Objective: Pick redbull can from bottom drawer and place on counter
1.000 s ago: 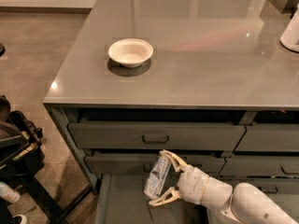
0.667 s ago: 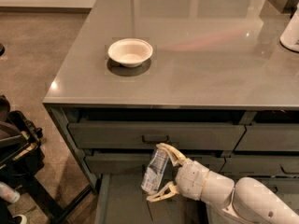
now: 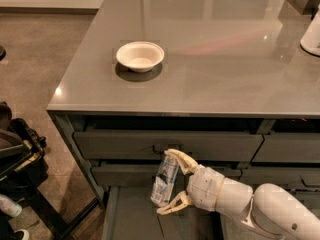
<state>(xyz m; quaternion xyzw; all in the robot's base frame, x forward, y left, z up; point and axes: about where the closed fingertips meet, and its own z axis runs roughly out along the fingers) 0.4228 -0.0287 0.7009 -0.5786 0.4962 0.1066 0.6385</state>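
Silver, blue-patched redbull can, cream end effector over dark grey bottom drawer, grey counter

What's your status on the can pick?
Gripper shut on redbull can, above open bottom drawer. Can slightly tilted, below counter level. Counter edge overhead; white bowl up left.

The white arm stretches in from the bottom right. Its gripper hangs over the bottom drawer's middle, both fingers squeezing the redbull can.
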